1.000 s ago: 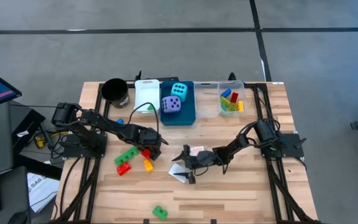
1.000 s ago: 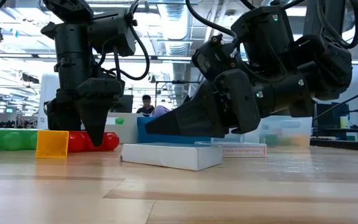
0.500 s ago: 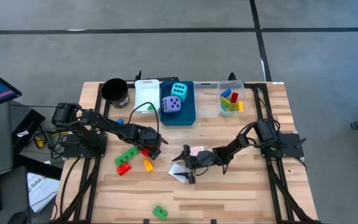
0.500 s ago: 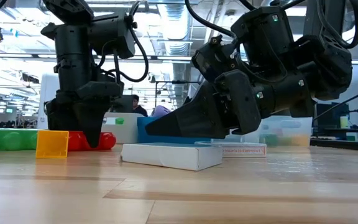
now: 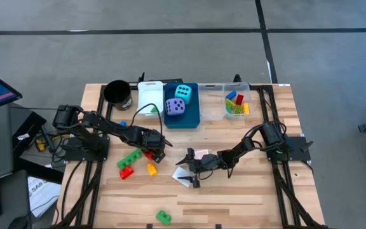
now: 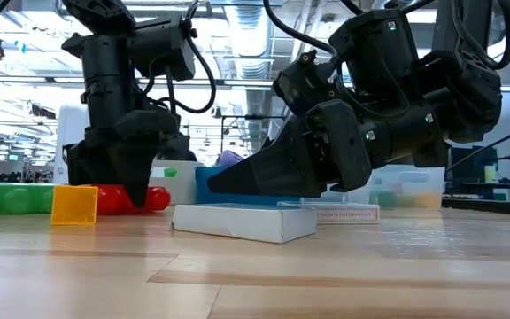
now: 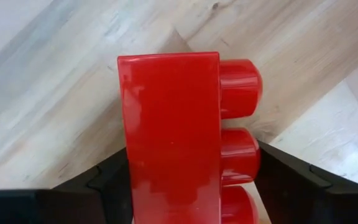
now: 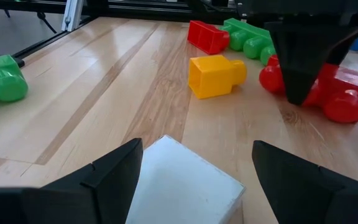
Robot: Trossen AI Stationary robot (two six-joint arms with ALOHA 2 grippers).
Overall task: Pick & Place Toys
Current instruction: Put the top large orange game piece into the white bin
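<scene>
1. The left pincer (image 5: pixel 158 154) is down at the surface (image 5: pixel 246 197) with its fingers (image 7: pixel 104 180) on either side of a red brick (image 7: pixel 173 137), clenched against it; the brick lies on the wood.
2. The right pincer (image 5: pixel 186 168) is released, its fingers (image 8: pixel 110 180) spread wide over a flat white card (image 8: pixel 179 180) near the middle of the surface, not gripping it.
3. At the far edge, a blue bin (image 5: pixel 192 119) holds a cyan die (image 5: pixel 183 93) and a purple die (image 5: pixel 175 107).
4. Beside it, a clear bin (image 5: pixel 223 113) holds small bricks (image 5: pixel 236 102).
5. A green brick (image 5: pixel 129 158), a second red brick (image 5: pixel 126 172) and a yellow brick (image 5: pixel 151 168) lie near the left pincer.
6. Another green brick (image 5: pixel 163 217) lies alone at the near edge.
</scene>
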